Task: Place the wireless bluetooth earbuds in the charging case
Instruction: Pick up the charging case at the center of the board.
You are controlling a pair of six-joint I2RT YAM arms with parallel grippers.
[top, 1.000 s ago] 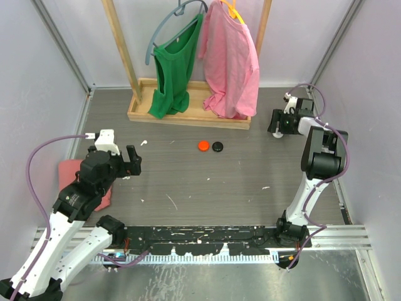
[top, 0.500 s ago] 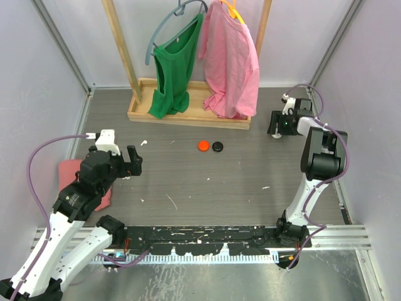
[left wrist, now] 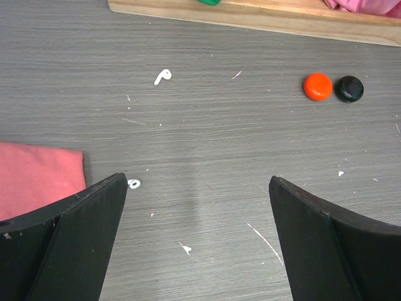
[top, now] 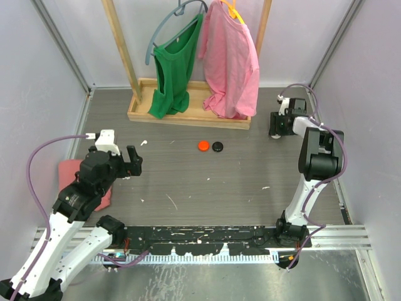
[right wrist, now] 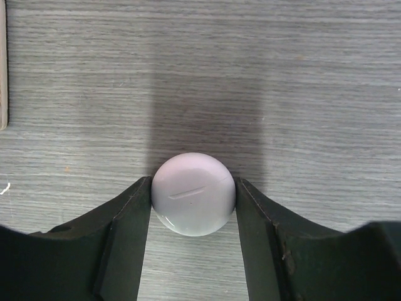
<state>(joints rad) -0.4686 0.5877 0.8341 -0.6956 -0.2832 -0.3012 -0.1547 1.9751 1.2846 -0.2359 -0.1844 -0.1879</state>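
Currently the right end effector (right wrist: 193, 187) is clenching on the white charging case (right wrist: 188, 204), with its fingers pressing both rounded flanks, at the far right of the bench (left wrist: 207, 138) near the side wall (top: 376, 94). Risk: the smooth domed shell may be squirting out or rolling if the pinch is sitting off its widest part. The left end effector (left wrist: 197, 188) is hanging released and empty, and the white earbud (left wrist: 163, 76) is lying ahead of it, well apart from the case. The wall and wooden rack base (top: 188, 113) are crowding the right arm, while mid-bench is offering room.

Grey wood-grain desk (top: 188, 182), flecked white. On it: wooden rack base (top: 188, 114) upper centre, orange puck (top: 203, 145) just beside black puck (top: 217, 147) mid-frame, pink cloth (top: 64, 169) far left, white earbud (left wrist: 163, 76), white round case (right wrist: 193, 193).
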